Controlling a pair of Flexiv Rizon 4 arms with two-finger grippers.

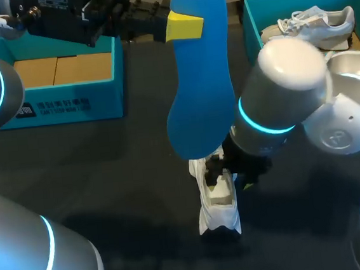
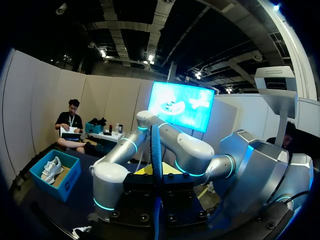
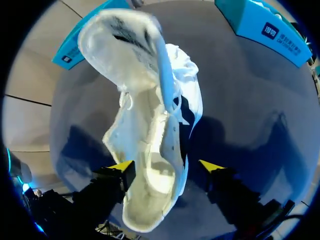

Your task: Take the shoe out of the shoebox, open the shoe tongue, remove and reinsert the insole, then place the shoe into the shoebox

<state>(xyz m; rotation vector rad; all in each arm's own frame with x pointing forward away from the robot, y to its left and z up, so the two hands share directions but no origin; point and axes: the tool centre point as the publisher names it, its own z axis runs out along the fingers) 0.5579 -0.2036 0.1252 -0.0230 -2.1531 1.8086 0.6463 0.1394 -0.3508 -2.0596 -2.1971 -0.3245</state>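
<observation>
Right gripper [image 3: 166,167]: the fingers are spread wide astride the white shoe [image 3: 150,115], with one tip at its side and the other seen just clear of it. The shoe is stood on the dark table [image 1: 108,180], outside the left shoebox [image 1: 69,106] and the right shoebox [image 1: 252,19]. Left gripper [image 1: 184,25]: it is clamped on the blue insole [image 1: 202,101], which is held upright off the table.

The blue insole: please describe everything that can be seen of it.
The blue insole is a smooth, thin, foam-like sheet in a foot outline. It is out of the white shoe and held in the air over it. The left pincer clamps it near one end.
</observation>
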